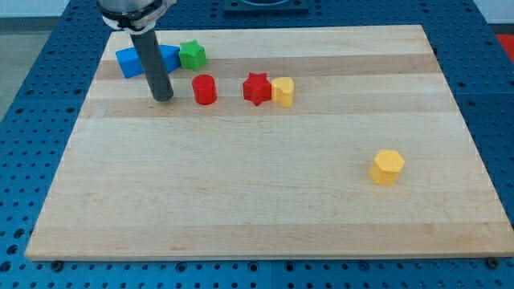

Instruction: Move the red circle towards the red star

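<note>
The red circle (205,89) is a short red cylinder on the wooden board, toward the view's upper left. The red star (257,88) lies to its right with a gap between them. My tip (163,97) rests on the board just left of the red circle, a short gap apart from it. The dark rod rises from the tip toward the view's top.
A yellow block (283,91) touches the red star's right side. A green star-like block (192,54) and a blue block (138,61) sit near the board's top left, behind the rod. A yellow hexagon (387,166) lies at the right. The wooden board (257,201) sits on a blue perforated table.
</note>
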Robot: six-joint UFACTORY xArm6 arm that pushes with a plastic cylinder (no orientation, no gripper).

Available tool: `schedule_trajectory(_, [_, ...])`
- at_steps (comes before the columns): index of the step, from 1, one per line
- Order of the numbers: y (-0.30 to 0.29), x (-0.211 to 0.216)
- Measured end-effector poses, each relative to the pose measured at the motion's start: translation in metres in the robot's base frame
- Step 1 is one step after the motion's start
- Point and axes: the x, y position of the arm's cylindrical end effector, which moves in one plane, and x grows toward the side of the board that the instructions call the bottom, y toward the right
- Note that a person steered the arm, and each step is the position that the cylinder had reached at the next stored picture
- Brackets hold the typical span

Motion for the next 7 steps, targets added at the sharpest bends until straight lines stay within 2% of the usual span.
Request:
schedule_trajectory(3, [0.058, 0.000])
schedule_trajectory(7, [0.073, 0.000])
